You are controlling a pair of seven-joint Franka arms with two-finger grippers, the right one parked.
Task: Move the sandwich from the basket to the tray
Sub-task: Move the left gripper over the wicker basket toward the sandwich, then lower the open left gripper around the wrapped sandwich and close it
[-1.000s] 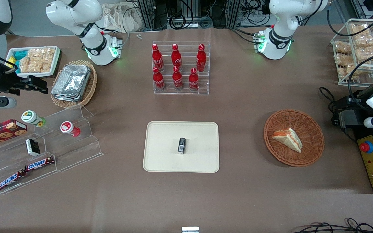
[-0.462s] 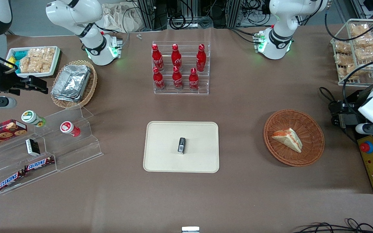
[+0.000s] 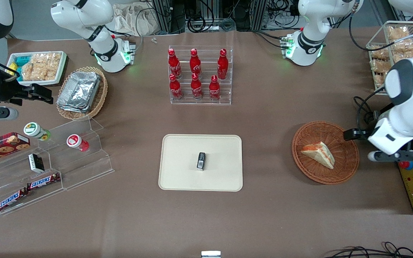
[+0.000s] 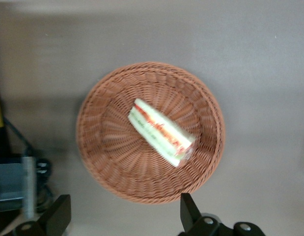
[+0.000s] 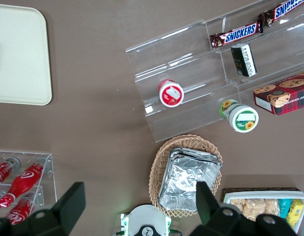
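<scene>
My front camera looks steeply down on the whole table. My left wrist camera looks straight down, close, between the spread fingers of the gripper (image 4: 124,216). Both show the basket (image 3: 350,163) (image 4: 100,147).

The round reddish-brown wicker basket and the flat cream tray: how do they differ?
The round reddish-brown wicker basket is woven and bowl-shaped; the flat cream rectangular tray is smooth with a low rim. The basket holds the triangular cream-bread sandwich; the tray holds a small dark packet. The open left gripper hovers above the basket, not the tray. Both rest on the brown table.
</scene>
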